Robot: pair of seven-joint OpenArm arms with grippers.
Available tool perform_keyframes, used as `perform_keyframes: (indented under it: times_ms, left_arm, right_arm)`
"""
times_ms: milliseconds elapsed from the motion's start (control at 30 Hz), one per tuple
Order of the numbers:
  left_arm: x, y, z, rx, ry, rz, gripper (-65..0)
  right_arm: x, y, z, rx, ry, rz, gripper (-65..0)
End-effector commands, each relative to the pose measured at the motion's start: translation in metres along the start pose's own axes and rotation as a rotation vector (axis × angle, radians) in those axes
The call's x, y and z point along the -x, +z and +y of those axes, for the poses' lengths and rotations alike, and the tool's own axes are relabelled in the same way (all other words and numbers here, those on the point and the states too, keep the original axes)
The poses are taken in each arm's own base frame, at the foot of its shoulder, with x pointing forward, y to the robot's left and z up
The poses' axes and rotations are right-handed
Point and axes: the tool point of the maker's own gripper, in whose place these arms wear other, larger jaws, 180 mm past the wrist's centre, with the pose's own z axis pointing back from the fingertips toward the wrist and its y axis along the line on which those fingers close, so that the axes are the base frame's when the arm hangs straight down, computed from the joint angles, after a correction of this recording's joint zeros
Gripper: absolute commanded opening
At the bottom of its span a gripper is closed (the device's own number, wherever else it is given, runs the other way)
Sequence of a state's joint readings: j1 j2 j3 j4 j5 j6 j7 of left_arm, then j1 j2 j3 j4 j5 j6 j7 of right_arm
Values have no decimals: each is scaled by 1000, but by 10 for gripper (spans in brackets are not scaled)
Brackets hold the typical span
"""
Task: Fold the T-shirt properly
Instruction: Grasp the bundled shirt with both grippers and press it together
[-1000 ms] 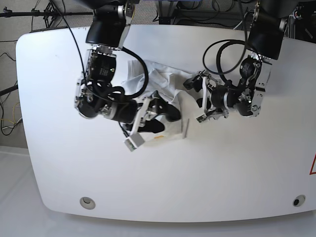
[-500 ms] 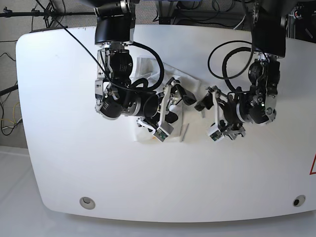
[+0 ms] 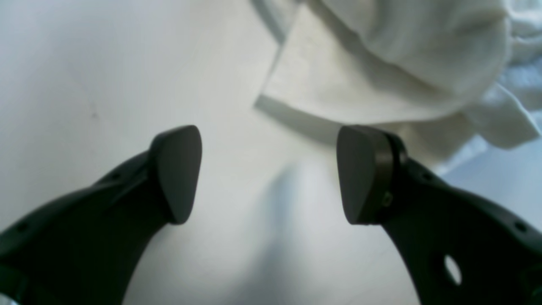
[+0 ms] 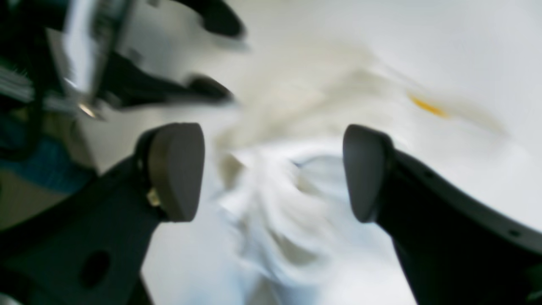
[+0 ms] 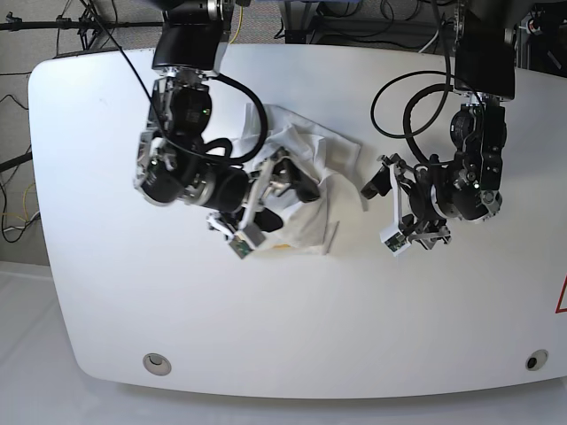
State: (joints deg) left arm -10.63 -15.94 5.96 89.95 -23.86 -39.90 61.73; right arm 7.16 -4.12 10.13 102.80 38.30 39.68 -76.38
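The white T-shirt (image 5: 312,168) lies crumpled in the middle of the white table (image 5: 106,266), with a small yellow-orange mark (image 5: 285,245) at its near edge. My right gripper (image 5: 282,202) is open over the shirt's left part. In the right wrist view it (image 4: 271,169) is open above blurred cloth (image 4: 288,212), and the mark (image 4: 427,106) shows beyond. My left gripper (image 5: 379,197) is open beside the shirt's right edge. In the left wrist view it (image 3: 271,173) is open and empty over bare table, with a shirt fold (image 3: 381,59) just ahead.
Both arms hang over the table's middle, with black cables looping above them. A round fitting (image 5: 157,361) sits near the front left edge and another (image 5: 532,360) near the front right edge. Cables and stands lie behind the table.
My right gripper is moving quickly over the shirt, close to where it was before; its view is blurred by motion. My left gripper has stayed open beside the shirt's right edge.
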Motion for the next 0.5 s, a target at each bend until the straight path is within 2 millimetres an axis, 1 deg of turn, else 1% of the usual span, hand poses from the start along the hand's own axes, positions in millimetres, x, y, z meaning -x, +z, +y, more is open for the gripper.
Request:
perform_keyframes:
  times_ms: [0, 133, 200, 467]
  left_arm:
    - [-9, 5, 8, -17, -8, -26, -185]
    - [-8, 3, 5, -8, 2, -26, -183]
    - [-12, -3, -8, 20, -3, -29, -182]
    - [-15, -9, -26, 61, -6, -29, -180]
  right_arm:
    - [-8, 13, -13, 42, 9, -41, -204]
    - [-1, 21, -31, 89, -24, -41, -237]
    - [18, 20, -51, 148, -56, 27, -252]
    - [30, -1, -57, 132, -68, 103, -234]
